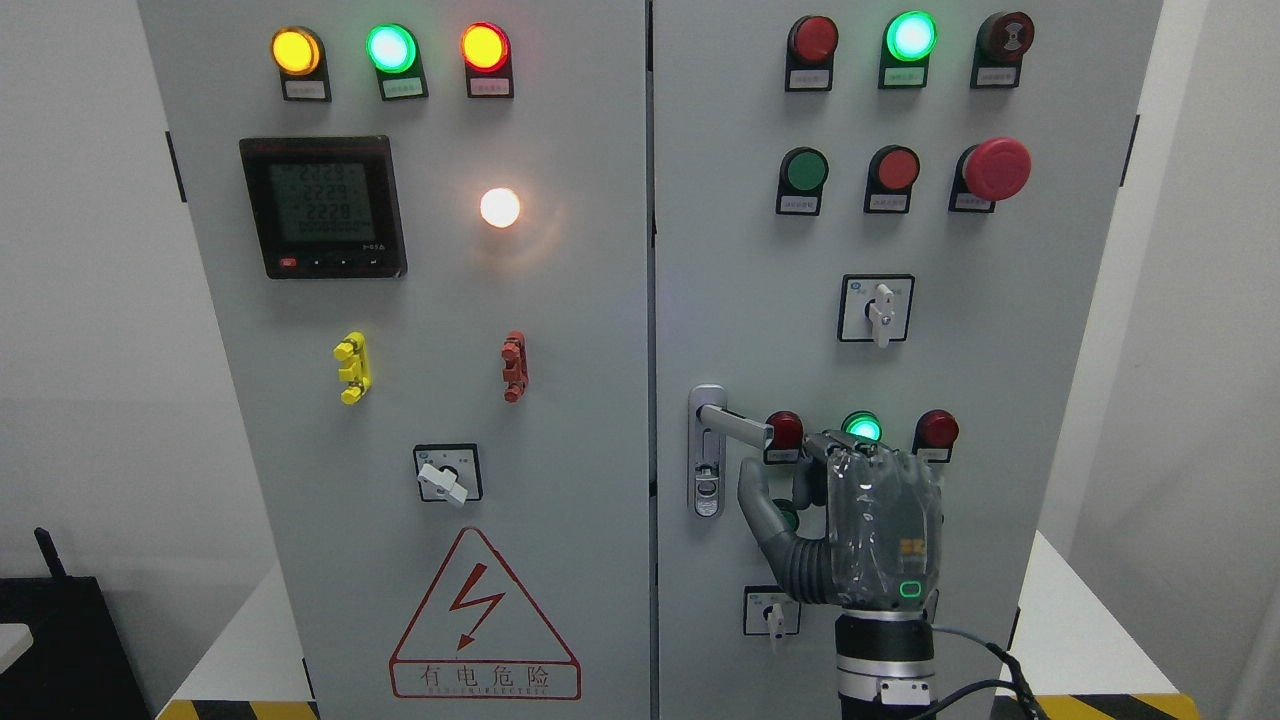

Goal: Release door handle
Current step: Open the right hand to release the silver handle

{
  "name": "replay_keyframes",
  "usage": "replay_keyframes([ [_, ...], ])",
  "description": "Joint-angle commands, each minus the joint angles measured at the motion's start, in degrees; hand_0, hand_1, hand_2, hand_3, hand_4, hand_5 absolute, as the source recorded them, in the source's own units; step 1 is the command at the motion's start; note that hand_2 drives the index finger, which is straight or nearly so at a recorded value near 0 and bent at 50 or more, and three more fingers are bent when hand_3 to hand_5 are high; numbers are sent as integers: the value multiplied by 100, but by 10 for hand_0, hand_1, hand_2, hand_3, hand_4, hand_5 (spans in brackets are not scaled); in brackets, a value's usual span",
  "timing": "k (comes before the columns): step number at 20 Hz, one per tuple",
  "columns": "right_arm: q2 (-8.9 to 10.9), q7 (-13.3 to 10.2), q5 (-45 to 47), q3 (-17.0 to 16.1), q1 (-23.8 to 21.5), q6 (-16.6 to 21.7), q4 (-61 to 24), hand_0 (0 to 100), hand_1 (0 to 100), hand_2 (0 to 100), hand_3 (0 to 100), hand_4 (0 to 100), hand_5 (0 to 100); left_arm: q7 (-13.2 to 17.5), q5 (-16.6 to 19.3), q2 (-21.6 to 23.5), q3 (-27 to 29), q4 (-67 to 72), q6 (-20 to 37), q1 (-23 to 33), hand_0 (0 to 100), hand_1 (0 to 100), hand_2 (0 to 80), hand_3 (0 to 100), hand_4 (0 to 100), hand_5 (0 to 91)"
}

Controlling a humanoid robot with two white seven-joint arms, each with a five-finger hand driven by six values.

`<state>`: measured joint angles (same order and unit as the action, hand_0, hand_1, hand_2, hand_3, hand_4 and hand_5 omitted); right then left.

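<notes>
Right hand (860, 525) of mine is up in front of the right door (900, 350), back toward the camera, and is the only hand in view. Its thumb is spread out to the left and its fingers bend forward toward the panel; nothing is clamped in it that I can see, so I read it as loose and off the handle, though the fingertips are hidden behind the palm. The cabinet (640, 300) fills the view, two grey doors with a seam between. The handle (735, 422) sits on the right door near that seam, up and to the left of my hand, just beside it. Its long axis runs left to right, tilting slightly down, with the free end pointing right toward my fingers and the pivot on the lock plate (706, 455). I judge the release nearly done.
</notes>
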<state>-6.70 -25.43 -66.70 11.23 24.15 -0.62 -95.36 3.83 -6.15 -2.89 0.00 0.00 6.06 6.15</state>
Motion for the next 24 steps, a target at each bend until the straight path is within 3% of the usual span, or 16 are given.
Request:
replay_keyframes([
  [1,616,-172,8,-181,-779,307,-439,453,599,919,1000,1000,996,4,0,-1,-79,114,0,1,120,389,0,0,0,0],
  [2,765,-172,8,-356,-981,352,-510,456,598,899,1000,980,994,4,0,-1,-79,114,0,1,120,389,0,0,0,0],
  [3,880,-164,8,-523,-1157,370,-545,464,593,807,1000,929,963,4,0,-1,-79,114,0,1,120,389,0,0,0,0],
  [4,986,-172,8,-699,-1254,431,-554,466,592,627,914,763,779,4,0,-1,-88,114,0,1,120,389,0,0,0,0],
  [5,1074,-181,34,-936,-1299,631,-554,467,587,565,817,699,695,4,0,-1,-88,114,0,1,120,389,0,0,0,0],
  [6,1127,-181,156,-1234,-1360,964,-554,479,550,293,449,356,354,4,0,-1,-79,114,0,1,120,389,0,0,0,0],
  [7,1171,-181,375,-1498,-1448,1394,-554,503,498,149,252,179,189,4,0,-1,-79,114,0,1,120,389,0,0,0,0],
  [8,1232,-173,603,-1735,-1475,1764,-546,512,468,73,164,82,81,4,0,-1,-79,114,0,1,120,389,0,0,0,0],
  [9,1302,-120,805,-1903,-1466,2011,-545,524,395,0,12,0,0,4,0,-1,-79,114,0,1,120,389,0,0,0,0],
  [13,1584,-146,1369,-1975,-1466,2189,-773,498,248,0,0,0,0,4,0,0,-79,114,0,-8,120,389,0,0,0,0],
  [24,1496,-58,1405,-1896,-1264,2277,-1002,454,229,0,0,0,0,4,0,-1,-79,114,0,1,120,389,0,0,0,0],
])
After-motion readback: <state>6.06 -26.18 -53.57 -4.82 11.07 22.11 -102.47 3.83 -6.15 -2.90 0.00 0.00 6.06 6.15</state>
